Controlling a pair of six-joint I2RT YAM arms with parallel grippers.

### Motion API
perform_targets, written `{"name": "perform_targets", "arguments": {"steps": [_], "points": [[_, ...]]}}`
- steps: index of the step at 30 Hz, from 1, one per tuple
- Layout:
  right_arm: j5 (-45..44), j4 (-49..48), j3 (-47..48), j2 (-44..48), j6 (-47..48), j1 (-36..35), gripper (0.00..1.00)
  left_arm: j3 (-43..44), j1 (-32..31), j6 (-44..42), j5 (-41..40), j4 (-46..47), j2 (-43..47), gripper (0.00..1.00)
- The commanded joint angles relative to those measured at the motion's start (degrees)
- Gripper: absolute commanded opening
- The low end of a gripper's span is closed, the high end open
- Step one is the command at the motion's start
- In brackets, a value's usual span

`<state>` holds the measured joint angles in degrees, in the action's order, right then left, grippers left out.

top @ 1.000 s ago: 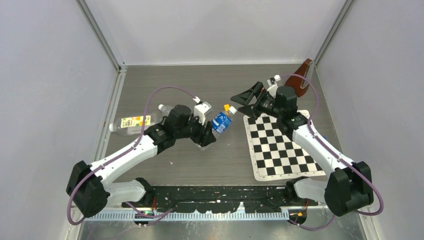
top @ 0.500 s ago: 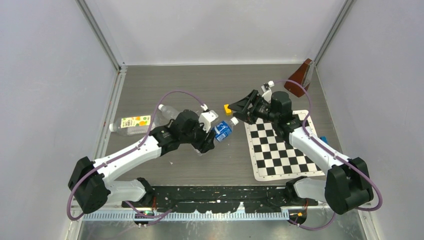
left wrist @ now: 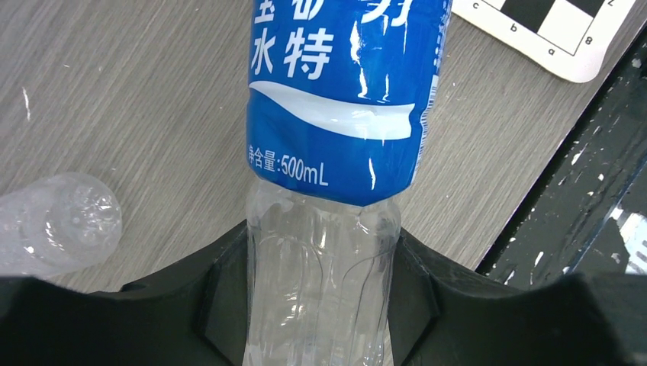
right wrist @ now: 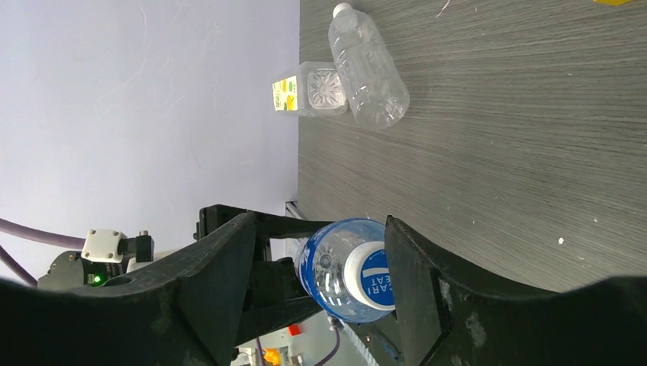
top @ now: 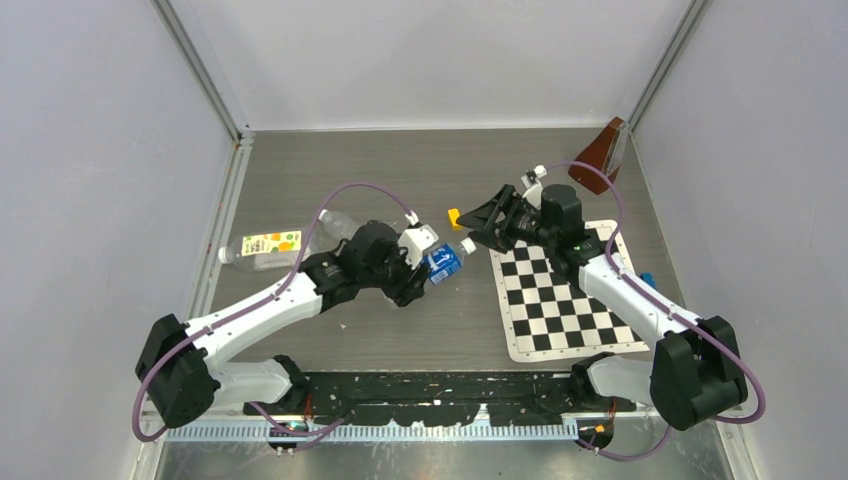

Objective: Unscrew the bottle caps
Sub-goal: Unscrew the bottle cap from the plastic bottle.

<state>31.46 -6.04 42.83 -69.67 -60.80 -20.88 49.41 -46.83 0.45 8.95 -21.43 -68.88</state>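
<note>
My left fingers (left wrist: 217,305) clamp the clear lower body of the blue-labelled bottle (left wrist: 343,91), whose top is cut off in that view. My right fingers (right wrist: 221,282) stand apart around its white cap (right wrist: 370,276), with a gap on one side. I can't make out contact on the other.

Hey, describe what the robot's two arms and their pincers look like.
Both the left arm and the right arm have white link shells with bulky black joints. A purple cable loops along each. The left pincer and right pincer are matte black with broad, angular fingers.
</note>
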Motion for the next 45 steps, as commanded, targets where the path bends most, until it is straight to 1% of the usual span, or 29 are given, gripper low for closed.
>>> {"name": "perform_targets", "arguments": {"steps": [1, 11, 16, 18, 19, 21, 23, 24, 25, 26, 27, 28, 29, 31, 32, 33, 36, 39, 42, 45], "points": [[4.2, 2.7, -0.3, -0.4, 1.3, -0.6, 0.69, 2.0, 0.2, -3.3, -3.6, 6.2, 3.0, 0.43], [4.6, -0.3, -2.4, -1.4, -1.2, -0.6, 0.68, -0.2, -0.1, -5.0, -4.5, 8.5, 4.0, 0.43], [6.5, -5.6, -3.6, -2.0, -3.8, -0.6, 0.64, -0.7, -0.2, -6.1, -4.2, 9.5, 4.8, 0.42], [6.6, -6.4, -3.7, -1.9, -4.0, -0.6, 0.56, -0.6, -0.3, -6.5, -3.9, 9.2, 4.7, 0.43], [6.6, -6.6, -3.6, -1.9, -4.0, -0.6, 0.49, -0.5, -0.3, -6.6, -4.1, 9.1, 4.6, 0.42], [6.6, -6.8, -3.7, -1.8, -4.2, -0.6, 0.43, -0.6, -0.3, -6.4, -4.6, 9.0, 4.6, 0.44], [7.1, -7.3, -3.8, -1.7, -4.3, -0.6, 0.34, -0.5, -0.3, -6.2, -4.9, 8.8, 4.7, 0.48], [7.3, -7.5, -3.9, -1.7, -4.3, -0.6, 0.31, -0.5, -0.4, -5.9, -5.2, 8.8, 4.7, 0.51], [7.9, -7.9, -4.0, -1.7, -4.1, -0.6, 0.25, -0.5, -0.3, -5.4, -5.2, 8.9, 4.7, 0.53], [8.1, -8.1, -4.1, -1.7, -4.0, -0.6, 0.22, -0.4, -0.3, -5.2, -5.1, 8.9, 4.7, 0.56], [8.6, -8.5, -4.1, -1.5, -3.8, -0.6, 0.17, -0.3, -0.3, -4.7, -5.1, 9.0, 4.5, 0.60], [8.9, -8.7, -4.2, -1.4, -3.5, -0.6, 0.15, -0.2, -0.3, -4.2, -5.1, 9.0, 4.4, 0.68], [9.0, -9.0, -4.3, -1.2, -3.2, -0.6, 0.09, -0.1, -0.3, -3.7, -5.0, 9.1, 4.3, 0.74], [8.9, -9.2, -4.4, -0.5, -2.5, -0.6, 0.04, -0.1, -0.3, -2.3, -5.0, 9.8, 4.1, 0.89], [8.5, -9.2, -4.6, -0.2, -2.1, -0.6, 0.03, -0.2, -0.3, -1.3, -5.1, 10.5, 4.0, 0.95], [7.5, -9.4, -4.8, 0.5, -1.9, -0.6, 0.02, -0.4, -0.3, -0.9, -5.4, 11.3, 4.1, 0.99], [4.3, -8.6, -5.9, 2.1, -0.5, -0.6, 0.01, -0.6, -0.3, 2.8, -8.1, 13.0, 4.5, 1.00], [-0.1, -6.1, -6.5, 4.2, 1.7, -0.7, 0.01, 0.6, -0.2, 6.7, -13.2, 13.0, 4.5, 1.00], [-5.7, -3.7, -7.4, 6.6, 4.4, -1.1, 0.01, 5.1, -0.2, 11.9, -12.8, 7.1, 2.6, 1.00], [-7.1, -4.7, -8.5, 7.9, 5.7, -1.2, 0.01, 9.8, -0.2, 14.3, -9.5, 0.3, 0.3, 1.00]]}}
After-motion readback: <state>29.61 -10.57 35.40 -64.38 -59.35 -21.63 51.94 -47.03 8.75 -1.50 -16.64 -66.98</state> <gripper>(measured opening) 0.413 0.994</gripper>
